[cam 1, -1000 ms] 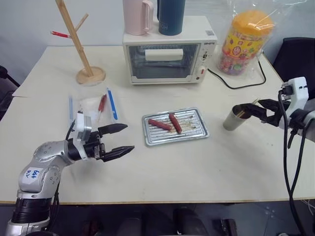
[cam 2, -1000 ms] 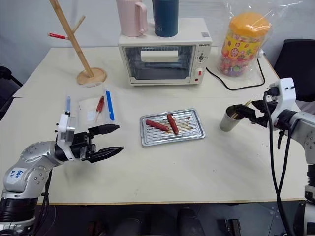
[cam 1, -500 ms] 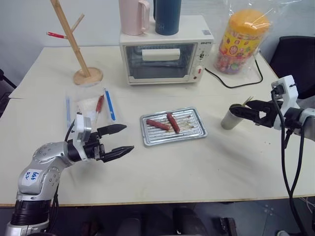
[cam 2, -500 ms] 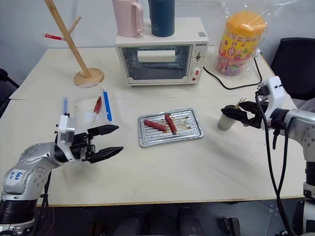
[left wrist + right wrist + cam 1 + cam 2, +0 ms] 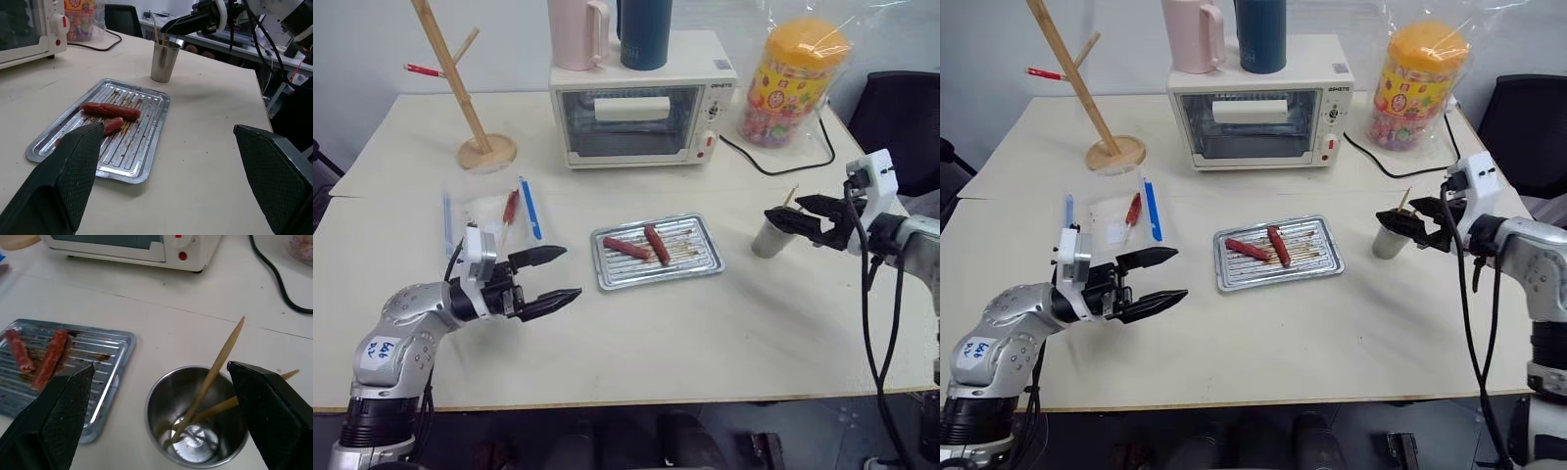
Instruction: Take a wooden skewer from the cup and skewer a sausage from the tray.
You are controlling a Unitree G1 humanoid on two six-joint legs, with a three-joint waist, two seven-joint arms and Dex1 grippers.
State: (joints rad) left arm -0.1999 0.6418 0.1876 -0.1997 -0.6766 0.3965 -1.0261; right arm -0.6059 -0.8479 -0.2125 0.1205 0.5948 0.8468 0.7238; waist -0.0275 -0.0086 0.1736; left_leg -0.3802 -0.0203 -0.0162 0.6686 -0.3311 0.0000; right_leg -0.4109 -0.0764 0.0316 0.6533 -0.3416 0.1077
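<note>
Right gripper (image 5: pixel 161 396) spread wide, hovering over cup (image 5: pixel 198 423), nothing pinched. Skewers (image 5: pixel 215 372) lean toward cup's 1 o'clock rim. Tray (image 5: pixel 705 266) with sausages (image 5: pixel 658 245) at cup's 9 o'clock. Best: drop jaws astride tallest skewer, pinch high, lift straight. Left gripper (image 5: pixel 551 277) spread, idle.

Front of table (image 5: pixel 705 343): bare from the tray to the near edge; a gripper can pass freely here
Tray (image 5: pixel 703 269): two sausages lie at its left and middle; its right end is bare; nothing stands above it
Cup (image 5: pixel 768 238): right gripper (image 5: pixel 786 220) hovers over its rim, jaws apart; skewers (image 5: pixel 215 372) lean out of the mouth between its fingers
Tray to cup: bare strip of table
Left gripper (image 5: pixel 555 276): jaws apart, left of the tray; bare table between them
Back of table: toaster oven (image 5: pixel 641 113), snack jar (image 5: pixel 793 83) and black cable (image 5: pixel 778 166) block the way
Back left: wooden stand (image 5: pixel 475 108) and plastic bag (image 5: pixel 494 211) crowd the surface
</note>
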